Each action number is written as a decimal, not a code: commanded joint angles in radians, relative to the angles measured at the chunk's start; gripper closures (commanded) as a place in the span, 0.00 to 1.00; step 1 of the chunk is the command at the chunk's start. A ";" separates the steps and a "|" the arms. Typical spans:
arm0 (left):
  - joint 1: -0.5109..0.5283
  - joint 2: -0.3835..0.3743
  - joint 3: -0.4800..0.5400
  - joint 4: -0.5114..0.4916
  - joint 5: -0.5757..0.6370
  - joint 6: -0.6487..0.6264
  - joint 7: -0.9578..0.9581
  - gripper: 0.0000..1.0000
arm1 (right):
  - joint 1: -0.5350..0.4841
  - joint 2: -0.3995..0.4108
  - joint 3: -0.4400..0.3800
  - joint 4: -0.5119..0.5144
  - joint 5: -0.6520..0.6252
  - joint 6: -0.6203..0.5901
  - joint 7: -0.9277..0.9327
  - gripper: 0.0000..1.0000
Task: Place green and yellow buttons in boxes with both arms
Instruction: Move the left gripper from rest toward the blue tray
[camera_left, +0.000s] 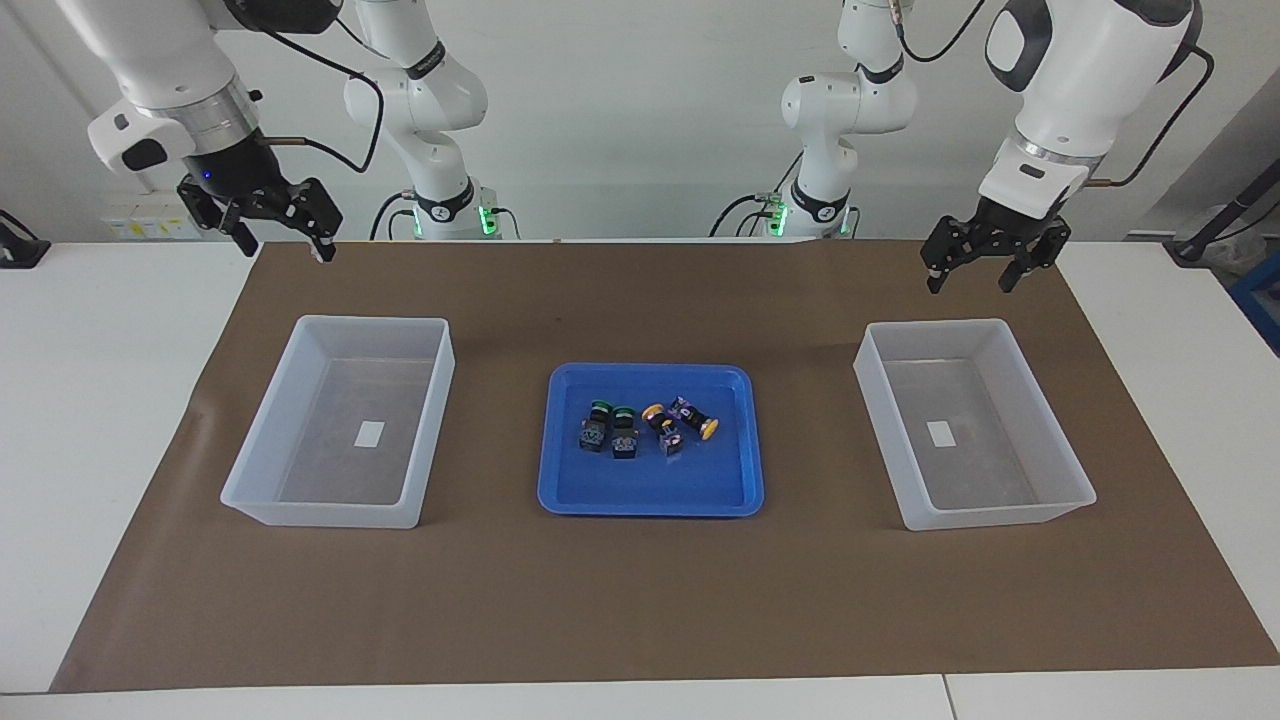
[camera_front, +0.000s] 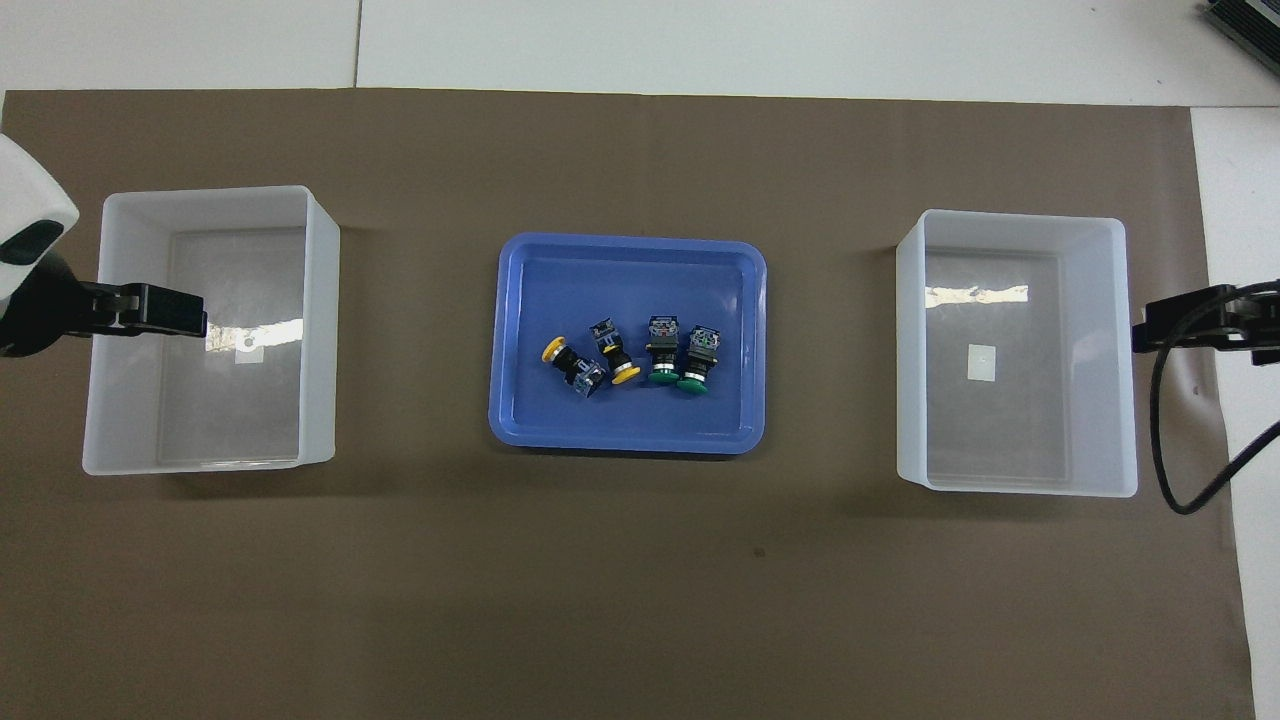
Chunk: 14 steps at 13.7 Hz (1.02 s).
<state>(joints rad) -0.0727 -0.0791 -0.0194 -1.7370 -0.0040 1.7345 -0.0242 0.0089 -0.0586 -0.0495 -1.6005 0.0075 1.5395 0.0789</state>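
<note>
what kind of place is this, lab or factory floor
Most likely a robotics lab bench: two white arms with open grippers, left and right, wait above a paper-covered table with two clear boxes and a blue tray of push buttons.

Green-capped (camera_left: 612, 422) and yellow-capped buttons (camera_left: 681, 421) in blue tray (camera_left: 650, 497), translucent white boxes (camera_left: 340, 420), brown mat (camera_left: 640, 600)

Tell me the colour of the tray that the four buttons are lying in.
Blue: the tray is solid bright blue, clearest in the overhead view.
</note>
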 joint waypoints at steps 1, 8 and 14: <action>-0.001 -0.007 0.002 0.002 0.006 0.008 0.001 0.00 | -0.004 -0.023 0.003 -0.024 0.016 0.005 0.005 0.00; -0.018 0.021 -0.001 0.053 0.007 0.016 -0.006 0.00 | -0.004 -0.023 0.003 -0.024 0.016 0.005 0.005 0.00; -0.140 0.035 -0.019 -0.004 -0.002 0.121 -0.222 0.00 | -0.004 -0.023 0.003 -0.024 0.016 0.005 0.005 0.00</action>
<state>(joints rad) -0.1449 -0.0610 -0.0471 -1.7180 -0.0060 1.8096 -0.1649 0.0089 -0.0586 -0.0495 -1.6005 0.0075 1.5395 0.0789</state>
